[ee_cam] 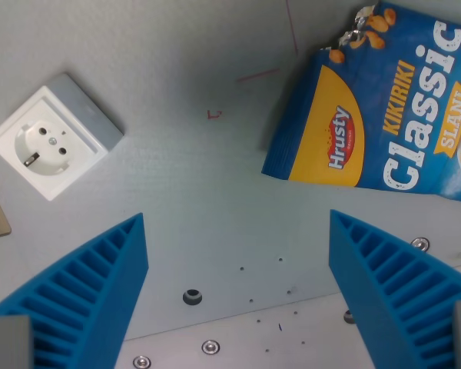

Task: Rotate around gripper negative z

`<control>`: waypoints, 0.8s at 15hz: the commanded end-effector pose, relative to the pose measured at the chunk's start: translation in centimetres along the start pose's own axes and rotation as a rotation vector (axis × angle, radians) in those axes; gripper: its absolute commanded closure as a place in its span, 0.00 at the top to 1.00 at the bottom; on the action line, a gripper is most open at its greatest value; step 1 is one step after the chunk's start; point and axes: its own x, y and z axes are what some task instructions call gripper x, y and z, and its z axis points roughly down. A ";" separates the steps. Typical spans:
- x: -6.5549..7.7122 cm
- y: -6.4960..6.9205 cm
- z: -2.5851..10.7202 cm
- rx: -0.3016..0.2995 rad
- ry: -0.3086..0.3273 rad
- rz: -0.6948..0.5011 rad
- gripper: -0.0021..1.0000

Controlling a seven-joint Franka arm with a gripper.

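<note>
1. End effector (238, 231): two blue ribbed fingers (92, 292), spread wide apart with nothing between them, hanging over bare desk.
2. Desk (215, 177): pale grey surface with faint red marks, small holes and screw heads near the lower edge.
3. Wall socket (54, 134): white, square, lying face up at the wrist view's left.
4. Snack bag (384, 115): blue and yellow, printed "Hrusty Classic", torn open at its top, at the wrist view's upper right, well apart from the socket.
</note>
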 end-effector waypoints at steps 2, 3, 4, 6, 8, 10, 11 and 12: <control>0.0 0.0 -0.1 0.001 0.003 -0.026 1.00; 0.0 0.0 -0.1 0.001 0.003 -0.040 1.00; 0.0 0.0 -0.1 0.000 0.003 -0.053 1.00; 0.0 0.0 -0.1 0.000 0.003 -0.080 1.00; 0.0 0.0 -0.1 0.000 0.003 -0.106 1.00; 0.0 0.0 -0.1 0.000 0.003 -0.133 1.00; 0.0 0.0 -0.1 0.000 0.003 -0.146 1.00; 0.0 0.0 -0.1 0.000 0.003 -0.160 1.00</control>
